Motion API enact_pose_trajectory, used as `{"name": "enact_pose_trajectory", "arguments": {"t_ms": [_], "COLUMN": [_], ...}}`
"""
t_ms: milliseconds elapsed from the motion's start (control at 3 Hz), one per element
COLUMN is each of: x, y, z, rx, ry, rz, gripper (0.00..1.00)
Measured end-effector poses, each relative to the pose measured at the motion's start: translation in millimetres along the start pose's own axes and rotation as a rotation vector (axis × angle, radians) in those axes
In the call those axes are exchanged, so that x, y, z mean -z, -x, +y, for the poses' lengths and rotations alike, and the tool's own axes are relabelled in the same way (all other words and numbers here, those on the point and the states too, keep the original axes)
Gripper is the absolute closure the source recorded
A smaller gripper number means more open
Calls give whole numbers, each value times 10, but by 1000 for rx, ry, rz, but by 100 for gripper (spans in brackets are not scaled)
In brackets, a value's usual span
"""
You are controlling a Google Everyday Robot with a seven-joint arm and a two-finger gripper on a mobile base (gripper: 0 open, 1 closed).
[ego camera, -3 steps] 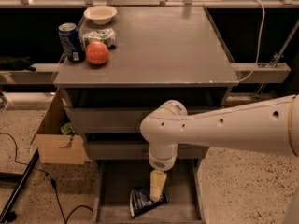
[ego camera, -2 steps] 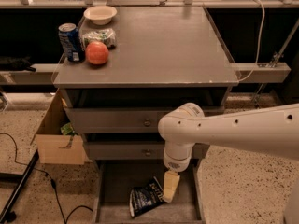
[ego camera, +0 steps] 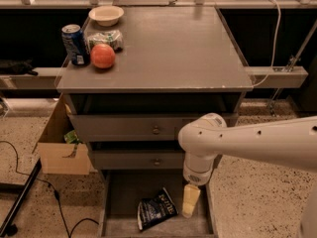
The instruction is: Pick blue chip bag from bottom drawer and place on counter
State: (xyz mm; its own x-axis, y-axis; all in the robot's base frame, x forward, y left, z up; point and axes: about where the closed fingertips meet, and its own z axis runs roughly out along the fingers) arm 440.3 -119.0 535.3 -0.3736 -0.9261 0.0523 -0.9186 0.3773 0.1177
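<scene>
The blue chip bag lies crinkled on the floor of the open bottom drawer, slightly left of the drawer's middle. My gripper hangs down from the white arm into the right side of the drawer, just to the right of the bag and beside it. I see nothing held in it. The grey counter is the top of the cabinet above.
At the counter's back left stand a blue soda can, a red apple, a greenish-white packet and a pale bowl. Two shut upper drawers sit above the open one. A cardboard box and cables lie on the floor to the left.
My arm and gripper have moved to the right, from over the bag to the drawer's right side. The bag stays on the drawer floor.
</scene>
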Motion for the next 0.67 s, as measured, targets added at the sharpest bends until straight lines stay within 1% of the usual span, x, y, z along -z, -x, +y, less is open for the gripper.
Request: {"name": "enact_pose_trajectory", "arguments": {"t_ms": [333,667], "x": [-51,-66], "y": [67,109], "z": [62,118], "rx": [56,151], "ry": [-15,-54], "rz": [-1,-4], "gripper": [0,0]}}
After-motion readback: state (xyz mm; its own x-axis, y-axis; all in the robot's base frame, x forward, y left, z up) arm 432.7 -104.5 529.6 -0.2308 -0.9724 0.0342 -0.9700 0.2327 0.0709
